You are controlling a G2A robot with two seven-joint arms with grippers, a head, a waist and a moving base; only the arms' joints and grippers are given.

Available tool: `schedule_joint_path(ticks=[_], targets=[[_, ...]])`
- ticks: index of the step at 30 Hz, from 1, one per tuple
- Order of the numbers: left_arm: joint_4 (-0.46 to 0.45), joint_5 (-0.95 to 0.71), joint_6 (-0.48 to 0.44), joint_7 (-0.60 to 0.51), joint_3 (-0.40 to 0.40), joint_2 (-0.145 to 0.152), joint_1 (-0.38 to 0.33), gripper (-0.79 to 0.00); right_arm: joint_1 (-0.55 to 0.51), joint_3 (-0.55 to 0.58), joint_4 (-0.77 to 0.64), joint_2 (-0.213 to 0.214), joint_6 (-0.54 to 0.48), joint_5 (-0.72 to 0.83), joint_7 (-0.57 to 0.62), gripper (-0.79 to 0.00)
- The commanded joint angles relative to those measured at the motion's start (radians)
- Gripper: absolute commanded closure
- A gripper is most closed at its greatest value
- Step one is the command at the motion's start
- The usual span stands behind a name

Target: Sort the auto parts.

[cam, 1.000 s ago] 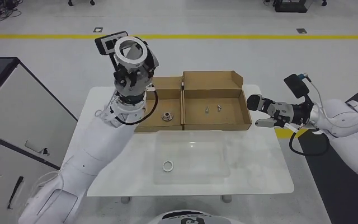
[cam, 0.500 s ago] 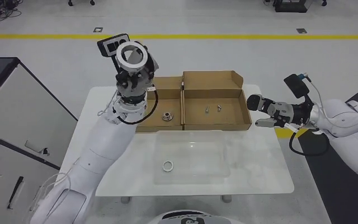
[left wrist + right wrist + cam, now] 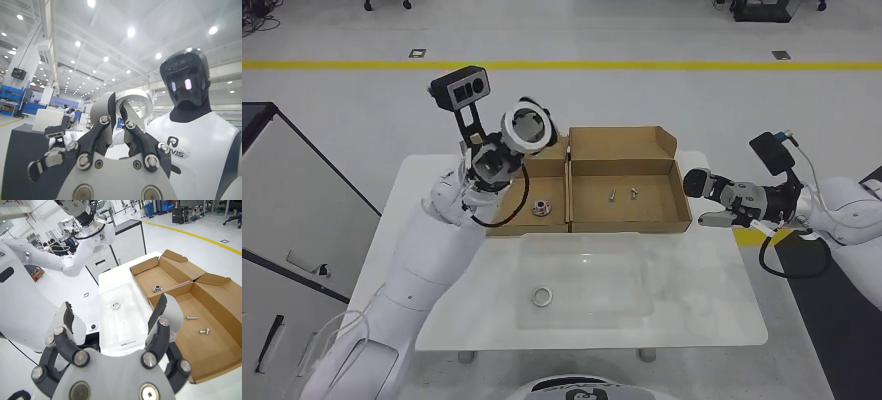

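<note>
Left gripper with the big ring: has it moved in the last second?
Yes. In the top view the left gripper, shut on the metal ring, has swung toward the cardboard box with the flanged part, now above its far edge.

The letters "VIS" are legible on the robot's chest; the small label (image 3: pixel 128 343) on the clear tray (image 3: pixel 124 330) is unreadable.

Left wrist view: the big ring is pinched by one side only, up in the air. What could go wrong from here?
1. The left gripper holds the metal ring by its wall alone, one finger inside, one outside; it may pivot or slip and fall.
2. Lowered into the left box, it could strike the flanged part lying there.
</note>
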Motion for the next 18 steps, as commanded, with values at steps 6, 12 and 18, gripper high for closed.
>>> schedule_joint_path(ticks=[6, 12, 18], targets=[[-0.03, -0.187, 0.0, -0.045, 0.009, -0.017, 0.01, 0.0, 0.0, 0.0, 0.0, 0.0, 0.0, 0.0, 0.0, -0.785], [-0.007, -0.095, 0.0, -0.045, -0.006, -0.015, 0.005, 0.0, 0.0, 0.0, 0.0, 0.0, 0.0, 0.0, 0.0, -0.785], [0.02, 0.069, 0.0, -0.045, -0.03, -0.01, 0.0, 0.0, 0.0, 0.0, 0.0, 0.0, 0.0, 0.0, 0.0, -0.785]])
